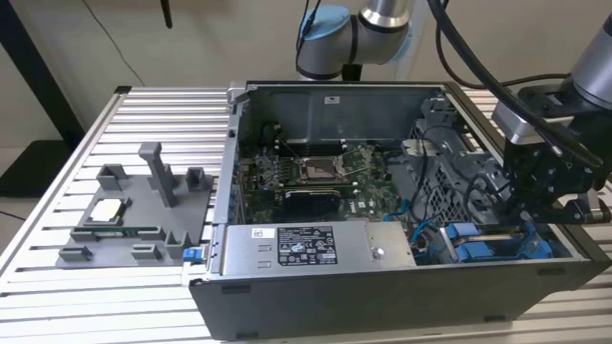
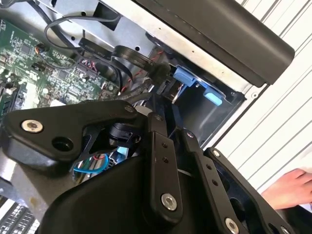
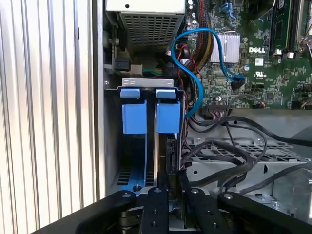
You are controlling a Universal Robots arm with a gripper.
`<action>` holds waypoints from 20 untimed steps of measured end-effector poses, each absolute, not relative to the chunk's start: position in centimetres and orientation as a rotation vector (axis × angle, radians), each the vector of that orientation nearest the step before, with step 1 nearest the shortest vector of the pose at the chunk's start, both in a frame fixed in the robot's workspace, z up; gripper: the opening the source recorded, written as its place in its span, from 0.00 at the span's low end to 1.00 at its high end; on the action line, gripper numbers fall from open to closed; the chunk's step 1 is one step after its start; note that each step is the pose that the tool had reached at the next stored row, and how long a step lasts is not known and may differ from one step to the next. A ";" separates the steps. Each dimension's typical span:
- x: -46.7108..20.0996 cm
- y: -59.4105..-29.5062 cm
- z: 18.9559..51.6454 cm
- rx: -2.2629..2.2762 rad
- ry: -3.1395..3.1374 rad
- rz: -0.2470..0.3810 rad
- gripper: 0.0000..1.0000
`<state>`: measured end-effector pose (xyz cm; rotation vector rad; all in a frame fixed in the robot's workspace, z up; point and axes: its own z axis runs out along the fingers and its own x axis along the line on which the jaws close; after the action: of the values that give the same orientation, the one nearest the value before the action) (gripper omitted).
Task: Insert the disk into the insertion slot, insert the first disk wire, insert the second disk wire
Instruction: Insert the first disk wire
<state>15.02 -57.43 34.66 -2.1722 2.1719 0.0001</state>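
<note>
Tool [image 3: 174,194] low inside the open computer case [image 1: 383,304], at the mouth of the insertion slot [image 3: 127,173].

The tool is almost closed. Just ahead of it, a thin dark slab [image 3: 170,156] stands on edge in the slot beside two blue fittings [image 3: 133,116]; whether it is the disk cannot be told. Black wires [image 3: 229,151] trail beside the slot, and a blue cable [image 3: 195,53] loops to the green motherboard [image 3: 263,73]. The case sits on the slatted table [image 1: 153,115], with the slot toward the exterior view's right.

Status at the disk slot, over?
Gripper low at the slot. Black cables bunched close beside it. Person's hand over the table, outside the case.
</note>
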 end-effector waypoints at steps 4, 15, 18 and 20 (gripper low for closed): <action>15.0 -57.4 34.5 -2.173 2.171 -0.001 0.20; 15.3 -57.0 34.2 -2.184 2.159 -0.001 0.20; 15.3 -57.0 34.1 -2.185 2.158 -0.001 0.20; 15.3 -57.0 34.1 -2.185 2.158 -0.001 0.20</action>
<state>15.34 -57.02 34.06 -2.1854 2.1582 -0.0013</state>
